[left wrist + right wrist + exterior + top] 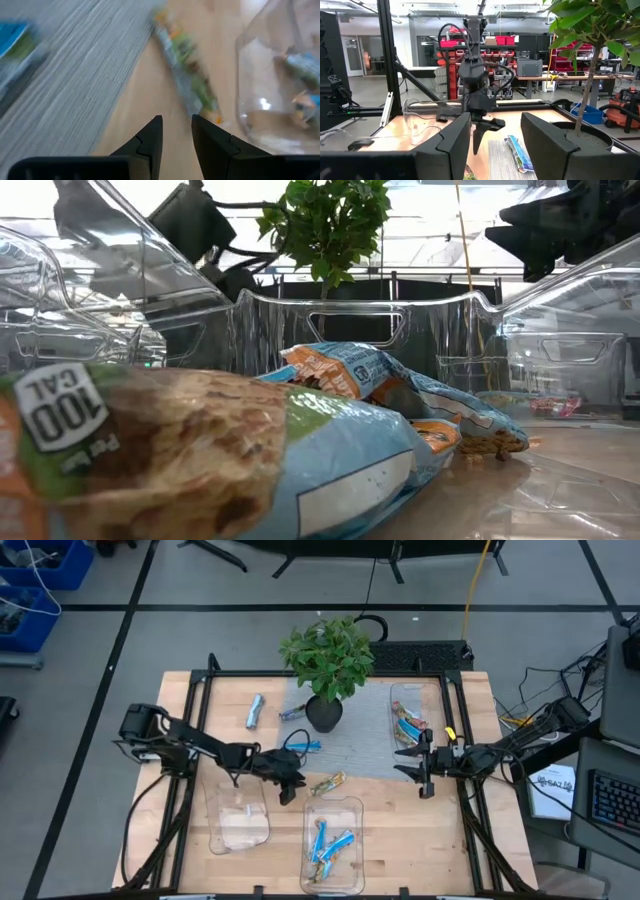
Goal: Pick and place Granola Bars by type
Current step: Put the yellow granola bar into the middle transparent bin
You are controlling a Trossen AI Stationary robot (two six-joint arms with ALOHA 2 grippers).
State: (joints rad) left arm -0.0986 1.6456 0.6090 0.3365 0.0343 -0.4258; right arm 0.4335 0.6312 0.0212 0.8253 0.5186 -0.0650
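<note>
A green-and-yellow granola bar [328, 783] lies flat on the wood between the grey mat [370, 740] and the middle clear tray [332, 840]. My left gripper [291, 786] stands open just left of it; in the left wrist view the bar [187, 75] lies ahead of the open fingers [176, 135], with nothing between them. A blue bar [305, 747] lies on the mat, and a silver bar [255, 710] and another bar [293, 712] lie farther back. The middle tray holds blue bars [350, 380]. My right gripper [425, 765] waits open at the right.
A potted plant [325, 670] stands on the mat at the back. An empty clear tray [240, 820] sits front left, below my left arm. A third tray [410, 725] with red-and-orange bars stands at the right, close to my right gripper. A black frame borders the table.
</note>
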